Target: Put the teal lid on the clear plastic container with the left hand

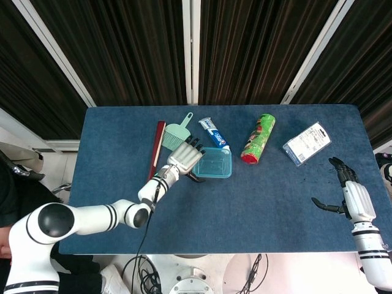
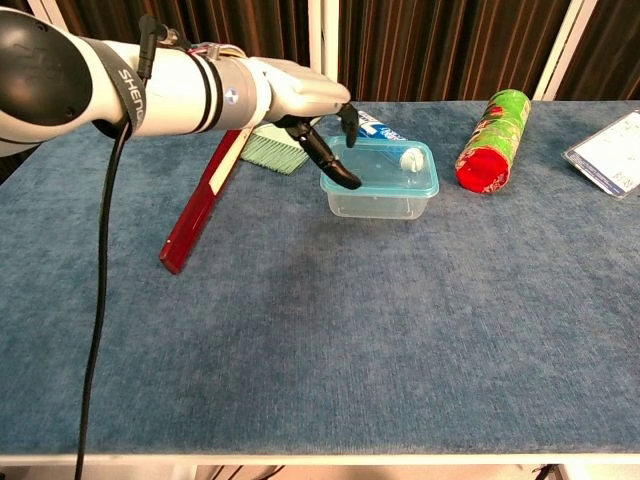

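My left hand (image 2: 300, 100) hovers empty, fingers (image 2: 338, 178) loosely spread, just left of the clear plastic container (image 2: 380, 196). The teal lid (image 2: 385, 168) sits on it, mid-bench; my right hand (image 1: 350, 195) lies far off, open.

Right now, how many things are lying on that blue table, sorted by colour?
Teal or green: 3 - lidded container, small brush, snack tube
Red: 1 - long flat stick
White and blue: 2 - toothpaste tube, flat packet
Total: 6 things. Neither robot hand, left or right, holds any of them.
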Controlling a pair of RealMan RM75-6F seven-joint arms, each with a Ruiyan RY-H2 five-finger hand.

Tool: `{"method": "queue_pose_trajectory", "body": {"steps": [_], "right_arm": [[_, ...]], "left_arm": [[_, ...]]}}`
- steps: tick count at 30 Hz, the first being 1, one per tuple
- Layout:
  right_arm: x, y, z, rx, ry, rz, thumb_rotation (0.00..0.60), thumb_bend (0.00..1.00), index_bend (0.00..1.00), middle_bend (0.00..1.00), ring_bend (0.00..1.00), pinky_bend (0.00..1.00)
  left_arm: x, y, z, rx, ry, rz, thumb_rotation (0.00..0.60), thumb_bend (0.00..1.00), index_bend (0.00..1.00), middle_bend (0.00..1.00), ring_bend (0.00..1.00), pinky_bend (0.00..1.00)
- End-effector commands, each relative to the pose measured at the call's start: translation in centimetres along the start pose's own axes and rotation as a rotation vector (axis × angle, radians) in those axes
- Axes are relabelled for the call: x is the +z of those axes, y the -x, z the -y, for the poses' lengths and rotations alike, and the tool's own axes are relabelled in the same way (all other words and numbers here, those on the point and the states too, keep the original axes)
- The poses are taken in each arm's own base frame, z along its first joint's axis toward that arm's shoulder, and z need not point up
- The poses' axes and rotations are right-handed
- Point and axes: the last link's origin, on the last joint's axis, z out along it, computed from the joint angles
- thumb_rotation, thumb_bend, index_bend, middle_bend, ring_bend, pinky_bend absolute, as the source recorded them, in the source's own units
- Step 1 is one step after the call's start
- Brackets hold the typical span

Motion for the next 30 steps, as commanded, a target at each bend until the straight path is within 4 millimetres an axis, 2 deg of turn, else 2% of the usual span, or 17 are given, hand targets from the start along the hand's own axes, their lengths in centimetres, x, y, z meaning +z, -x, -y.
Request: {"method": "queue_pose_trajectory", "body": {"steps": [1,14,20,26,30], "right_arm": [[0.0,0.0,0.0,0.000,-0.001,0.000,0.600,0.09,0.00,0.00,0.00,0.00],[-0.2,0.0,0.1,0.000,-0.001,-0.005,0.600,0.09,0.00,0.00,0.00,0.00],[-0.3,-0.1,0.1,0.001,-0.002,-0.008,0.600,0.09,0.00,0.00,0.00,0.00],[-0.5,-0.3,0.0,0.003,-0.003,-0.018,0.600,0.09,0.00,0.00,0.00,0.00],[-0.5,-0.5,0.0,0.003,-0.005,-0.022,0.600,0.09,0.00,0.00,0.00,0.00]], "left_arm": [[0.0,0.5,0.3,0.020,-0.008,0.018,0.223,0.09,0.25,0.14,0.00,0.00],[0.0,1.7,-0.1,0.037,-0.007,0.056,0.223,0.09,0.24,0.14,0.00,0.00],[-0.1,1.5,-0.3,0.045,0.000,0.051,0.222,0.09,0.24,0.14,0.00,0.00],[-1.2,-0.6,0.4,-0.036,-0.004,-0.022,0.225,0.09,0.23,0.14,0.00,0.00],[-3.2,-2.3,2.3,-0.127,-0.020,-0.096,0.224,0.09,0.22,0.14,0.00,0.00]]}}
